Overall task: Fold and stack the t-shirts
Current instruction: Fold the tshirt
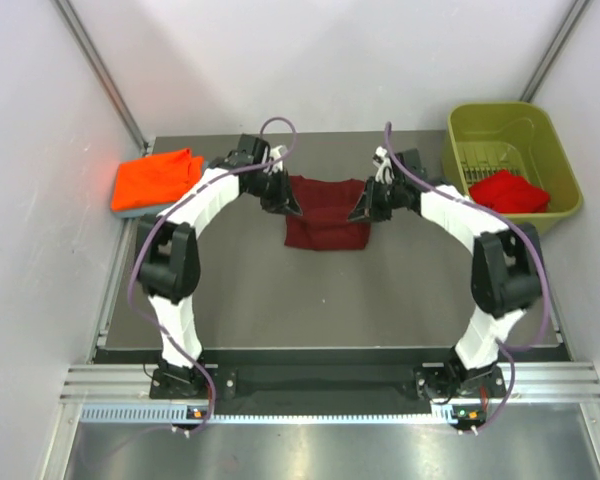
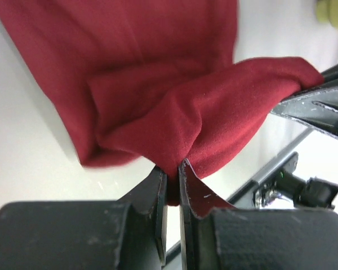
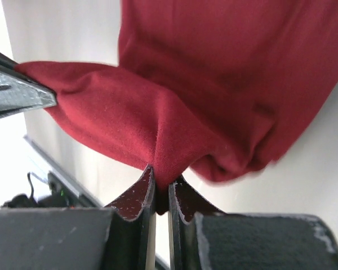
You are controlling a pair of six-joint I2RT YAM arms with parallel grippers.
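left end effector (image 2: pixel 170 169): you are clenching it on a gathered fold of the dark maroon t-shirt (image 2: pixel 158 84), with the cloth bunching up out of the closed fingers.
right end effector (image 3: pixel 160 177): you are gripping the opposite edge of the same shirt here, and the fingers are pressing together on the fabric.
maroon shirt's place: it is stretching between the two end effectors at the upper centre of the top view. You cannot tell whether its lower edge is touching the worktop (image 1: pixel 310 300).
orange t-shirt (image 1: pixel 155 178): it is lying folded at the upper left of the top view, with a grey-blue edge (image 1: pixel 127 211) showing beneath it.
red t-shirt (image 1: pixel 508 190): it is lying crumpled inside the olive-green bin (image 1: pixel 500 108) at the upper right.
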